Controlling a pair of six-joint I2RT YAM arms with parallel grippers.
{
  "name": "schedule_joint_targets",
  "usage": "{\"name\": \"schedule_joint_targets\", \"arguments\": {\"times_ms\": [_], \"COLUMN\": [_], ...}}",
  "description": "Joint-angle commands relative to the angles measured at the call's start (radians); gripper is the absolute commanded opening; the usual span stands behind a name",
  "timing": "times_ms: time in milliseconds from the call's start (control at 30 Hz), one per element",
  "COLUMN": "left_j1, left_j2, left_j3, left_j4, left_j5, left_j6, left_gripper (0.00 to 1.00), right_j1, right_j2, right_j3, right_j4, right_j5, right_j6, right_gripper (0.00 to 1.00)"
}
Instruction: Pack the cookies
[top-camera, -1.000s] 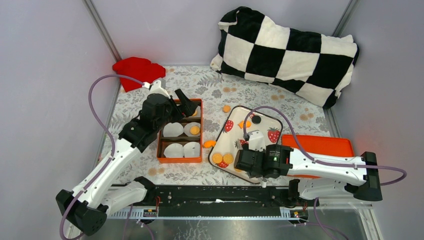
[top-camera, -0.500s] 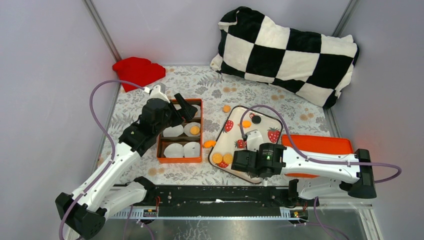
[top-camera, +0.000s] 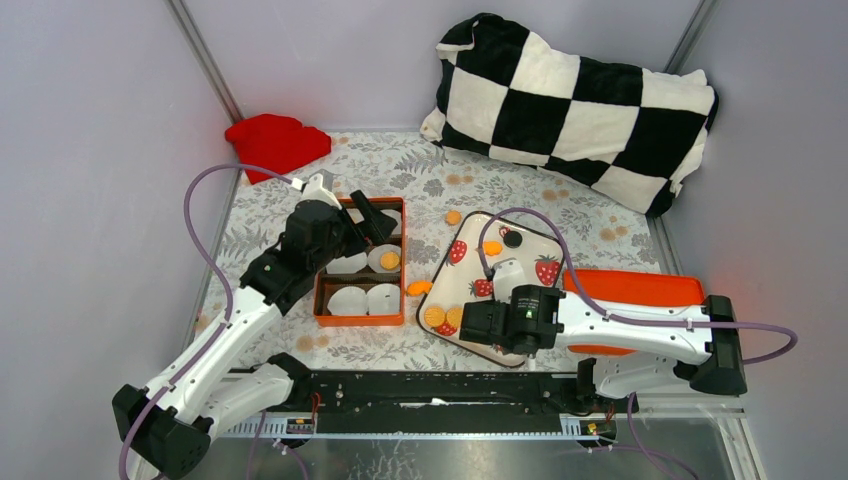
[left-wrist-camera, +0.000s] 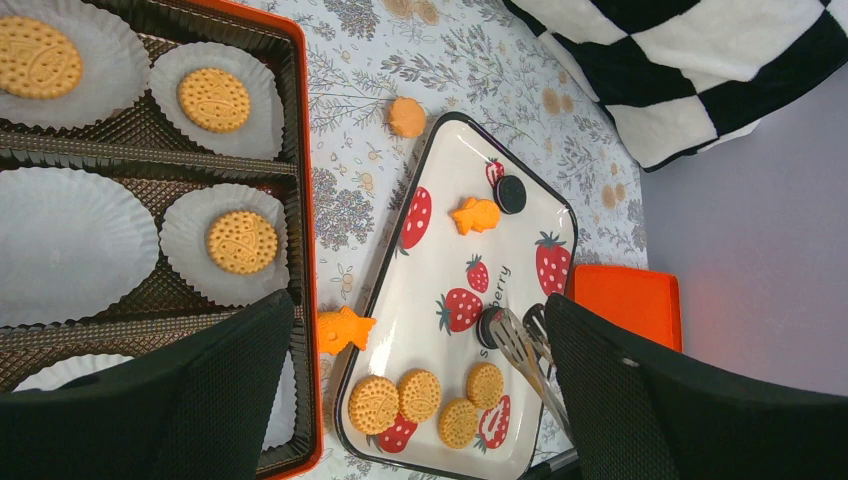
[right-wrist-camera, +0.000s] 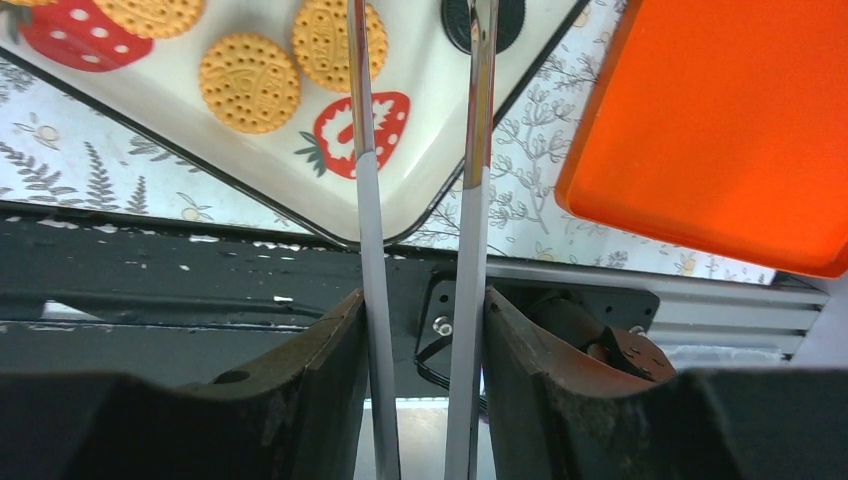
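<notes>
1. The right arm (top-camera: 640, 335) had shifted toward the lower left of the top view over the last second. This put the right gripper (right-wrist-camera: 418, 320) above the lower part of the plate (left-wrist-camera: 445, 160). Its fingers were clamped on the tongs (right-wrist-camera: 472, 200). The 2 blades stood apart, with nothing seen between them.

2. The left arm (top-camera: 230, 330) had drawn back slightly downward and a touch to the right in the top view. The left gripper (top-camera: 370, 218) hung wide and empty over the upper part of the box (top-camera: 360, 321), left of centre in the top view.

3. Box, at the left of the left wrist view: 3 cookies (left-wrist-camera: 241, 241) lay 1 to a cup (left-wrist-camera: 70, 250). The other cups in view were bare.

4. Plate, at the centre of that view: 4 golden ones lay grouped at its lower edge and 1 black cookie (left-wrist-camera: 510, 193) lay near its top. A 2nd black one lay at the tong tips, but contact could not be confirmed. 1 round one lay on the table (top-camera: 420, 170) above the plate. None of these had moved.

5. Finding: packing was partly done. The shift read as the tongs lining up on a plate cookie. No pickup had been made.
</notes>
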Motion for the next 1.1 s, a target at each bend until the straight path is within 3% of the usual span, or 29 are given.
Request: {"name": "schedule_joint_targets", "arguments": {"times_ms": [0, 333, 567, 833, 1067], "left_j1": [-0.001, -0.001, -0.001, -0.001, -0.001], "left_j2": [-0.009, -0.027, -0.023, -0.042, -0.036], "left_j3": [-0.012, -0.038, -0.036, -0.044, -0.036], "left_j4": [0.048, 0.05, 0.062, 0.055, 0.051], "left_j5": [0.011, 0.019, 0.043, 0.04, 0.035], "left_j6": [0.0, -0.008, -0.018, -0.02, -0.013], "left_gripper": [0.99, 0.99, 0.99, 0.99, 0.99], "right_j1": [0.007, 0.008, 0.008, 0.008, 0.008], "right_j2": [-0.026, 0.023, 0.091, 0.078, 0.105], "right_j3": [-0.009, -0.02, 0.051, 0.026, 0.048], "right_j4": [0.067, 0.068, -0.073, -0.031, 0.055], "right_j5": [0.017, -0.031, -0.015, -0.036, 0.015], "right_j6": [0.007, 0.032, 0.067, 0.059, -0.003], "right_gripper": [0.48, 0.47, 0.47, 0.46, 0.25]}}
